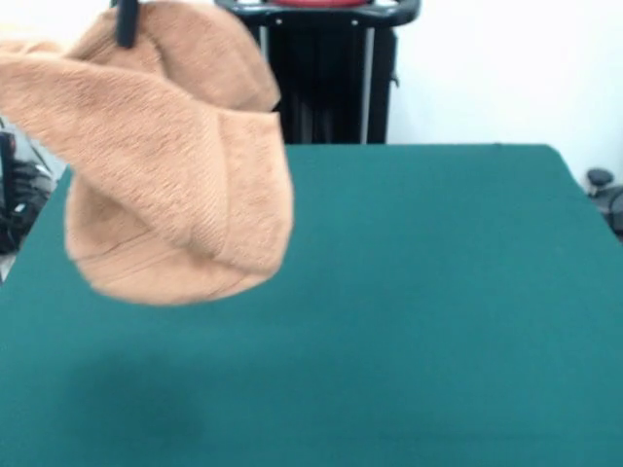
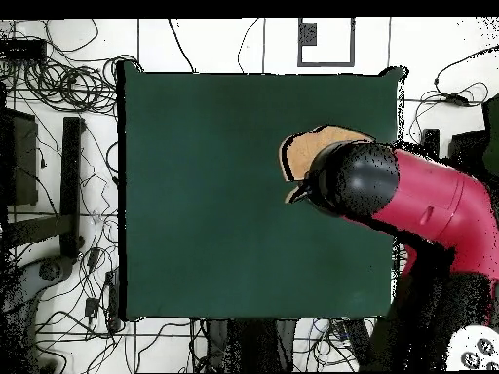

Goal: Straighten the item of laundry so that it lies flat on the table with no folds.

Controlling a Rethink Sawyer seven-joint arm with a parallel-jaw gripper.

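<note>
The item of laundry (image 1: 165,165), a light orange-tan terry towel, hangs bunched and folded in the air above the left part of the green table (image 1: 438,292). It casts a faint shadow on the cloth below. A dark finger of my gripper (image 1: 127,29) pinches the towel's top at the upper left, so the gripper is shut on it. In the overhead view only a tan piece of the towel (image 2: 314,148) shows beside the black wrist (image 2: 356,180) of the red arm (image 2: 434,206), over the table's (image 2: 214,195) right side. The wrist hides the gripper there.
The black pedestal (image 1: 331,78) stands behind the table's far edge. Cables (image 2: 58,88) and dark equipment (image 2: 19,156) lie on the floor to the left in the overhead view. A small dark object (image 1: 604,185) sits off the table's right edge.
</note>
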